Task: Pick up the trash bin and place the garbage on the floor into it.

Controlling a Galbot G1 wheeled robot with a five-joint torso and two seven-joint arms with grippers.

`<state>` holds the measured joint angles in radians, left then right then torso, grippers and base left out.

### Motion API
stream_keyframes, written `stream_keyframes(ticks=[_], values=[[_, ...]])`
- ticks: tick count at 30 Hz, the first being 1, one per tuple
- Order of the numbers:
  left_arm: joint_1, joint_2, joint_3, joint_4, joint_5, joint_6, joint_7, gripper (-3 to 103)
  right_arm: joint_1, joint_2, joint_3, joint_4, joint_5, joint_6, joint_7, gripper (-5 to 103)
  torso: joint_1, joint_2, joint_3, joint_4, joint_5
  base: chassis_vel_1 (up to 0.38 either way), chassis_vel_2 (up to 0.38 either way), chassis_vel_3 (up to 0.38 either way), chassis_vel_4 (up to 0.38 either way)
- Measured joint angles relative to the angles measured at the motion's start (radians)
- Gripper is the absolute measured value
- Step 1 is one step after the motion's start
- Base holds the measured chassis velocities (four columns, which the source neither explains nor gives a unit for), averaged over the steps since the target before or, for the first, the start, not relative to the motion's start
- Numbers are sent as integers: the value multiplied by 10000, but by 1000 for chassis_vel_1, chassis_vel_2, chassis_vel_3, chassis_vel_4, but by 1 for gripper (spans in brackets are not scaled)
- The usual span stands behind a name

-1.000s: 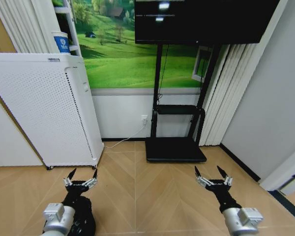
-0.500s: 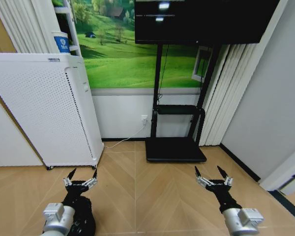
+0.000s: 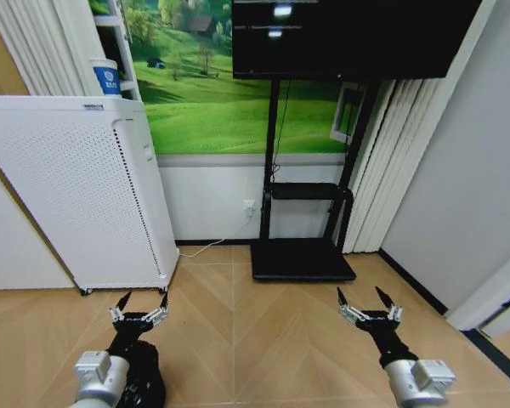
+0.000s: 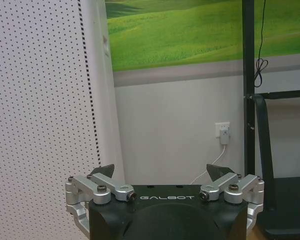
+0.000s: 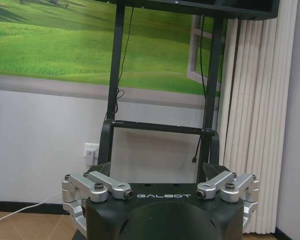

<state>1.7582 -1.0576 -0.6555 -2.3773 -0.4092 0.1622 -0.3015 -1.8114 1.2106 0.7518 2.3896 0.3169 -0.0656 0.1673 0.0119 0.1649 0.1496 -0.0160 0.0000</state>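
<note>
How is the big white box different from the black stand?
The white box is solid, covered in tiny holes; the black stand is thin open bars with a flat base. The white box stands left, the black stand further right, carrying a dark screen. Both sit on the wooden floor.

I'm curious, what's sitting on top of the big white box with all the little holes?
On the white box stands a white-and-blue cup, against a shelf. Its inside is hidden.
</note>
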Motion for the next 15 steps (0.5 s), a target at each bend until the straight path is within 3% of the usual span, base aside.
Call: stream_keyframes(ticks=[15], values=[[1, 0, -1, 12, 1, -4, 3, 100, 3, -2, 2, -6, 4, 2, 0, 100, 186, 663, 481, 0, 1, 0, 0, 0, 0]])
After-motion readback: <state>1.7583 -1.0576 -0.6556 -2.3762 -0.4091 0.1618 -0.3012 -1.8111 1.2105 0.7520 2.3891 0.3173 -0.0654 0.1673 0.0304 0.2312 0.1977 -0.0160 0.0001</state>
